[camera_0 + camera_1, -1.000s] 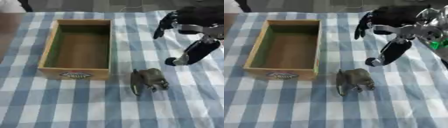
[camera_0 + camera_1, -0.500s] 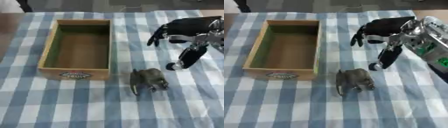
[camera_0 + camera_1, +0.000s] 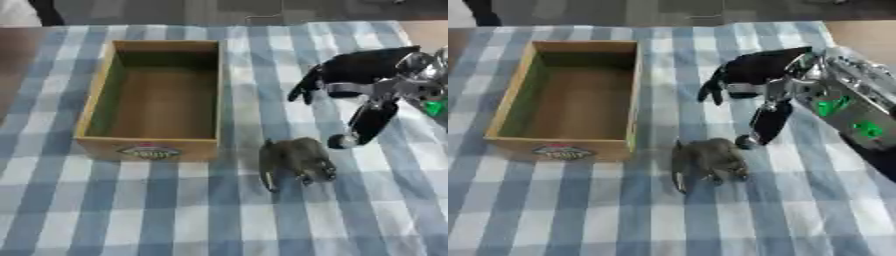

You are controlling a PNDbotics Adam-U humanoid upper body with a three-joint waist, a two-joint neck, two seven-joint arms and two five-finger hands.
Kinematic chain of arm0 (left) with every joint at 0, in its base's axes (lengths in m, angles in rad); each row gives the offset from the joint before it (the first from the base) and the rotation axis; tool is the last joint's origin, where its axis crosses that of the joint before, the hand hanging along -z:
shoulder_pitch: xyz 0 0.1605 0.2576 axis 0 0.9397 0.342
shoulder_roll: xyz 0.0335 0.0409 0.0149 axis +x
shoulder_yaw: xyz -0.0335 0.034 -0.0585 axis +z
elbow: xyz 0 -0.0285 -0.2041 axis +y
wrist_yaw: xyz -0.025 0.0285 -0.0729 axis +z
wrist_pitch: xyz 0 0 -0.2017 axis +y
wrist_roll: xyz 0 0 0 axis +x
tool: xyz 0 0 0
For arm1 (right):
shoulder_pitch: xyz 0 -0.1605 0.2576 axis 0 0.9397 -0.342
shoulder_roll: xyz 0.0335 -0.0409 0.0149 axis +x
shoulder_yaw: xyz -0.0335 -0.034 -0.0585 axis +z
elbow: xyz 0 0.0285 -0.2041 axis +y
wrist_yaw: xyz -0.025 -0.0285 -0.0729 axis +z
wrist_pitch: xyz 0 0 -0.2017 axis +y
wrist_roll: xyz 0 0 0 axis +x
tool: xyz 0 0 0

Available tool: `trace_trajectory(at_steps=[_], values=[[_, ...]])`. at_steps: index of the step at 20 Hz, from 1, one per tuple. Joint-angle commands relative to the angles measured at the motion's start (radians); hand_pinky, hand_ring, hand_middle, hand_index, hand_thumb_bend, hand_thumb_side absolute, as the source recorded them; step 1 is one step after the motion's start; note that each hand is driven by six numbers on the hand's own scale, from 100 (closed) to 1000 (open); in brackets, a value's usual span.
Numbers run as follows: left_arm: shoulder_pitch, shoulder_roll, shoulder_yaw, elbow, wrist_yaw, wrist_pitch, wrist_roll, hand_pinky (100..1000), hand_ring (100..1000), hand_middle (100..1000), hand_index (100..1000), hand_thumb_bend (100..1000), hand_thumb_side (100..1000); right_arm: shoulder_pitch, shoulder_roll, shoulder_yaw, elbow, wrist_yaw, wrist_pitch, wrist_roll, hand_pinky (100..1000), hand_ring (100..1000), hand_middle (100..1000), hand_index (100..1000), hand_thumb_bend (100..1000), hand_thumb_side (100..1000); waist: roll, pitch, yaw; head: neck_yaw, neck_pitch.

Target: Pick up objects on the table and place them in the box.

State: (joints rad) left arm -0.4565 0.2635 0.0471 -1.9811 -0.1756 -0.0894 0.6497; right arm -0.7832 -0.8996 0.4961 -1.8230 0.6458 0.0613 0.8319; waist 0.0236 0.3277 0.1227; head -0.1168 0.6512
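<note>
Checked cloth (image 3: pixel 175 210) in blue and white covers the worktop, and on it stand the two things of the task. An oblong wooden box (image 3: pixel 103 100) with an open top sits toward the left, its long side running away from the camera, a small oval label on its near end wall; nothing shows inside it. Just to the right of the box's near corner, apart from it, lies a small grey toy elephant (image 3: pixel 297 160), a dark rounded figure with short legs pointing toward the camera's near side.

The robot's right hand (image 3: pixel 754 75) comes in from the right edge, black with a silver forearm bearing green markings. It hangs above the cloth beyond and to the right of the elephant, spread wide: the fingers (image 3: pixel 710 90) reach left and curve slightly downward, while the thumb (image 3: pixel 767 122) points down toward the elephant, its tip just beside the animal's far right side. Whether the tip touches the toy cannot be told. The hand has hold of nothing.

The left hand shows in neither view.
</note>
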Motion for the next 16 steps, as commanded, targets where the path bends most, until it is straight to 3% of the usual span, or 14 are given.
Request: trace_trajectory(at_steps=[1,13,14,16], values=[[-0.012,0.016,0.0,-0.019,0.004,0.0,-0.004,823,821,782,753,100,615,-0.011,-0.003,-0.001,0.014,0.021,0.004,-0.012,789,884,679,883,524,168,0.001,-0.015,-0.002,-0.003,-0.008],[-0.012,0.016,0.0,-0.019,0.004,0.0,-0.005,823,821,782,753,100,615,-0.008,0.01,0.013,0.045,0.035,-0.002,-0.025,789,885,680,881,539,177,0.001,-0.013,-0.001,-0.004,-0.008],[-0.012,0.016,0.0,-0.019,0.004,0.0,-0.005,823,821,782,751,100,613,-0.004,0.013,0.014,0.049,0.033,0.0,-0.024,793,890,670,963,610,240,0.001,-0.011,-0.002,-0.004,-0.008],[-0.013,0.015,0.0,-0.019,0.004,0.0,-0.005,823,821,780,751,100,613,0.006,0.024,0.02,0.068,0.03,0.017,-0.033,792,889,663,948,605,240,0.001,-0.008,-0.003,-0.004,-0.01]])
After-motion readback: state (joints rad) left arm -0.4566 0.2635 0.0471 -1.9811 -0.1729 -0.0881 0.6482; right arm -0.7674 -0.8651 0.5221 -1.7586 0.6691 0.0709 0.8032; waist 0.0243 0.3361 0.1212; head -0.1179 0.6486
